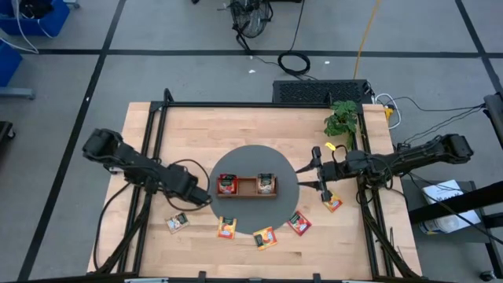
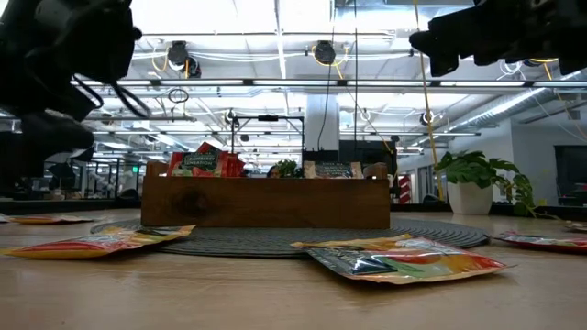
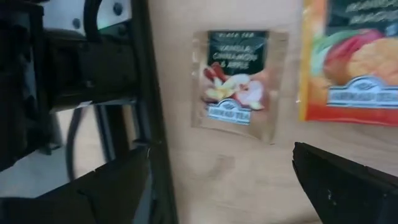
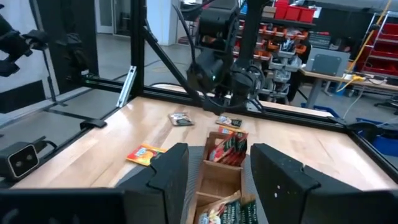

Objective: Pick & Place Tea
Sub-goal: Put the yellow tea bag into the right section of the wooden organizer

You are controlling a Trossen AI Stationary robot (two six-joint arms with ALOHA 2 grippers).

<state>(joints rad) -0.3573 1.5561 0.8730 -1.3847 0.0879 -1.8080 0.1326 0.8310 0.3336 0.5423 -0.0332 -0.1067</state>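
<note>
The brown wooden tray (image 1: 247,186) sits on a round grey mat (image 1: 255,157). A red tea packet (image 1: 228,184) stands in its left compartment and a whitish one (image 1: 266,184) in its right. More tea packets lie flat on the table near the front: a whitish one (image 1: 178,222), orange-red ones (image 1: 227,228) (image 1: 265,237) (image 1: 299,224) (image 1: 333,203). My left gripper (image 1: 201,198) is open and hovers left of the mat, with the whitish packet (image 3: 239,84) and an orange one (image 3: 354,62) ahead of it. My right gripper (image 1: 308,174) is open at the mat's right edge, facing the tray (image 4: 221,177).
A potted plant (image 1: 341,119) stands at the far right of the table, with a small yellow thing (image 1: 331,146) beside it. Black frame rails (image 1: 153,134) run along the table's left and right sides. Bare wood lies between the mat and the far edge.
</note>
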